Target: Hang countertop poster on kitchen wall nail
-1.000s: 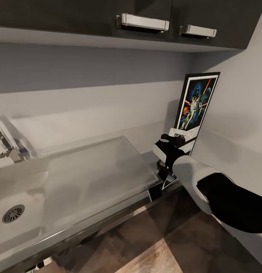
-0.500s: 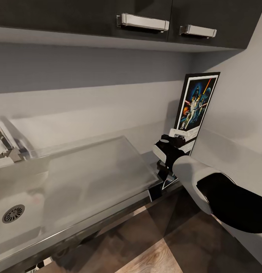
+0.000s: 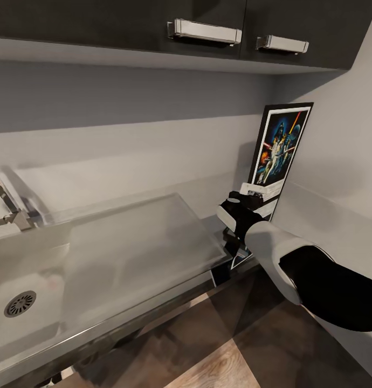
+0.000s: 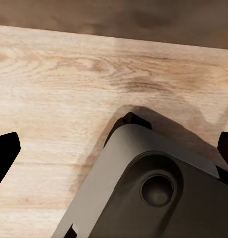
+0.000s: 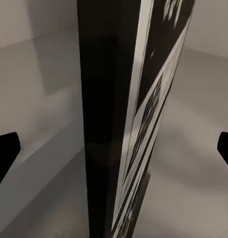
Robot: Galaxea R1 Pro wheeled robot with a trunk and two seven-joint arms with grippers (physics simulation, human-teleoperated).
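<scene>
Poster (image 3: 277, 156) stands upright on the counter (image 3: 132, 237) in the corner; right gripper (image 3: 249, 197), released, straddles its lower edge.

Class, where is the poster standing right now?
In the head view the poster stands upright at the right, in the countertop's back corner against the wall, just beyond the right pincer.

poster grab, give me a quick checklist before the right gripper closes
1. Poster upright in the countertop corner: ok.
2. Right gripper open: ok, its fingertips sit wide at the frame edges.
3. Poster edge centred between the fingers: ok in the right wrist view.
4. Fingers far enough past the edge: cannot tell.
5. Left gripper out of the way, over the floor: ok.
</scene>
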